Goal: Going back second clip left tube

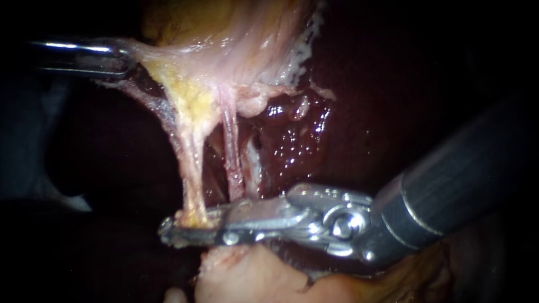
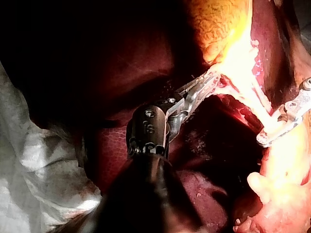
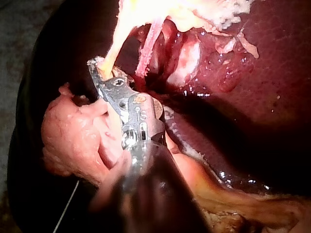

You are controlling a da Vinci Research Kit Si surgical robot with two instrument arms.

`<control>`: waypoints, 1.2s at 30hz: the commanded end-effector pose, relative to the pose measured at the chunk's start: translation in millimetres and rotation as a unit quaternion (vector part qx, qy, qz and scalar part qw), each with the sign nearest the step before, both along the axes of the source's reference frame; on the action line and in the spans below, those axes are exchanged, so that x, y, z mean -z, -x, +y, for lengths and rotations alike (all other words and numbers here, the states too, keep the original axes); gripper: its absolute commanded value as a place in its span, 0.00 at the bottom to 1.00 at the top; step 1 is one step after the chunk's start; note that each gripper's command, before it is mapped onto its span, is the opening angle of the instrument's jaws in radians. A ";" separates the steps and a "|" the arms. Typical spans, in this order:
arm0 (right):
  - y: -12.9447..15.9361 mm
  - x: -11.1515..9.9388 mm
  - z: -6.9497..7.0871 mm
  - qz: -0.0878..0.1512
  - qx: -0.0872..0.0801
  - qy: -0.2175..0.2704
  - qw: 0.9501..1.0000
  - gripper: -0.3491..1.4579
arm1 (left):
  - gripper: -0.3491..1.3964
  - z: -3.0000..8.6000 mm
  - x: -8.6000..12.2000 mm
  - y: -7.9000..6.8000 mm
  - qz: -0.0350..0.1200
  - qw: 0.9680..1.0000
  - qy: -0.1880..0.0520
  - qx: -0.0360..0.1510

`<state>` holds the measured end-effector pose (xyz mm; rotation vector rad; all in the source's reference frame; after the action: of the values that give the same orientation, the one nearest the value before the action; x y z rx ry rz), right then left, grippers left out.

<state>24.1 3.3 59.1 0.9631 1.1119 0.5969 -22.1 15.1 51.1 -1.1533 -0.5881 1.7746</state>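
Endoscope view: the left tube (image 1: 190,168), a yellowish strand, hangs taut from the fanned-out tissue above, and its lower end passes between the jaws of my right instrument (image 1: 188,229). The two narrow jaws lie close together, one on each side of the strand, and grip it. No clip can be made out on it. Just beside it, toward the right instrument's shaft, a thinner pink tube (image 1: 231,157) runs down to the upper jaw; whether they touch cannot be told. The right instrument's dark shaft comes in from the right, low across the scene, and under its wrist lies a lump of pale pink tissue (image 1: 252,278). Up at the left, my left instrument (image 1: 124,60) has its jaws clamped on the edge of a pale sheet of tissue (image 1: 157,59), which is stretched sideways. The sheet joins the yellow-orange gallbladder (image 1: 179,17) above. Behind the tubes is the dark, wet liver (image 1: 393,101). A white cloth (image 2: 29,170) lies beside the left instrument's shaft in its wrist view.
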 end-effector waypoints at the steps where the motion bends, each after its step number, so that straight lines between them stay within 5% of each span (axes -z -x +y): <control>1: 0.0 -0.1 -0.1 -0.001 -0.001 0.000 1.000 0.00 | 0.00 0.0 0.0 0.0 0.000 1.000 0.000 0.000; 4: -0.1 -0.1 -0.2 -0.002 -0.001 -0.002 1.000 0.04 | 0.00 0.0 0.0 0.0 0.000 1.000 0.000 0.000; 8: -0.8 -0.3 0.0 0.010 -0.011 -0.001 1.000 0.42 | 0.00 0.0 0.0 0.0 0.000 1.000 0.000 0.000; 15: -1.4 -1.1 -0.2 0.015 -0.016 0.000 1.000 0.45 | 0.00 -0.1 0.0 0.1 0.000 1.000 0.000 0.000; 20: -1.6 -2.9 0.6 0.003 -0.046 0.068 0.997 0.47 | 0.00 -0.1 -0.1 0.1 0.001 1.000 0.000 0.001; 25: -0.8 -4.8 1.7 -0.004 -0.055 0.140 0.989 0.47 | 0.00 -0.2 -0.1 0.3 0.001 1.000 0.001 0.001; 36: 5.9 -3.6 3.0 -0.001 -0.020 0.271 0.962 0.47 | 0.00 -0.2 -0.1 0.2 0.001 1.000 0.001 0.001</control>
<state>16.9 6.6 62.3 0.4483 1.2112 0.2776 -22.3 14.9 51.3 -1.1525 -0.5842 1.7743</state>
